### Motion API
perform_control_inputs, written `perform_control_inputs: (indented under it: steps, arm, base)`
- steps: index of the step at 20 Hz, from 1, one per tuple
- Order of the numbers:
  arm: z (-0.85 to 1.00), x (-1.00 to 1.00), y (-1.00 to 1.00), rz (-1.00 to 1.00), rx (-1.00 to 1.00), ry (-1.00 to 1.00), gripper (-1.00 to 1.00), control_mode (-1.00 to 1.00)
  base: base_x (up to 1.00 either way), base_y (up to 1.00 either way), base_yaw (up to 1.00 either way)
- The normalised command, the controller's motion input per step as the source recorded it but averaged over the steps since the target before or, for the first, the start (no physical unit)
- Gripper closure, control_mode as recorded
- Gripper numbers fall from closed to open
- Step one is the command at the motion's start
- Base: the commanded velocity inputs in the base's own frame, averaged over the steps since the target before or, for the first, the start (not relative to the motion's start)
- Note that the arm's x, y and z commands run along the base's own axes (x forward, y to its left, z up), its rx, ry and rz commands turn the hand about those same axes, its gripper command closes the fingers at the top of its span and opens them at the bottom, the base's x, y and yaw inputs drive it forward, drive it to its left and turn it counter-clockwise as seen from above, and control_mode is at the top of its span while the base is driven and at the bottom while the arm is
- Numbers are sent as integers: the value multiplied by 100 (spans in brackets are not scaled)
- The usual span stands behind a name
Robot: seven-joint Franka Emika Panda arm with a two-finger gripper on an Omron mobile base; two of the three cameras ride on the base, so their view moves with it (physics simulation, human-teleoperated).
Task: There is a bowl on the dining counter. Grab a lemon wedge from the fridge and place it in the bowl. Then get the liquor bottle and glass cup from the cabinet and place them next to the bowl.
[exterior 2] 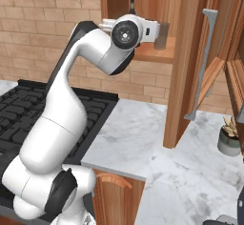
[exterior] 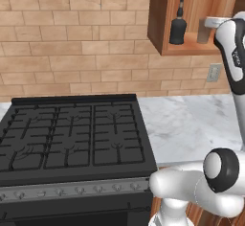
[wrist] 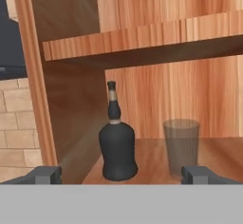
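Note:
The cabinet [exterior: 162,24] hangs open on the brick wall, a reddish wooden box with a shelf [wrist: 142,38] above its floor. On that floor stands the liquor bottle [wrist: 117,147], dark and squat with a narrow neck; it also shows at the left of the cabinet opening [exterior: 178,26]. To its right is the glass cup [wrist: 181,144], a translucent grey tumbler, partly behind my arm [exterior: 203,31]. My gripper [wrist: 122,174] is open just outside the cabinet's front, higher than the floor. The bottle and cup stand farther in, and nothing is held. The bowl, fridge and dining counter are out of view.
A black gas stove [exterior: 72,134] sits below and left of the cabinet. A marble worktop [exterior: 191,119] runs under it. The cabinet door [exterior 2: 190,62] stands swung open to the right, with a grey bar handle [exterior 2: 205,62]. A small potted plant [exterior 2: 229,138] is at the far right.

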Motion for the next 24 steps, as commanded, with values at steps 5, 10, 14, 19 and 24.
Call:
perform_control_inputs:
  steps: [5,10,14,19,24]
  arm:
    - [7,38,-10,9,0,0,-100,-100]
    - [16,46,-3,9,0,0,-100,-100]
    - [6,35,-7,7,-1,0,-100,-100]
    - [11,30,-2,6,-3,0,-100,-100]
    - [9,32,0,4,-4,0,-100,-100]
  base:
    - [0,0,0]
    - [0,0,0]
    - [0,0,0]
    - [0,0,0]
    - [0,0,0]
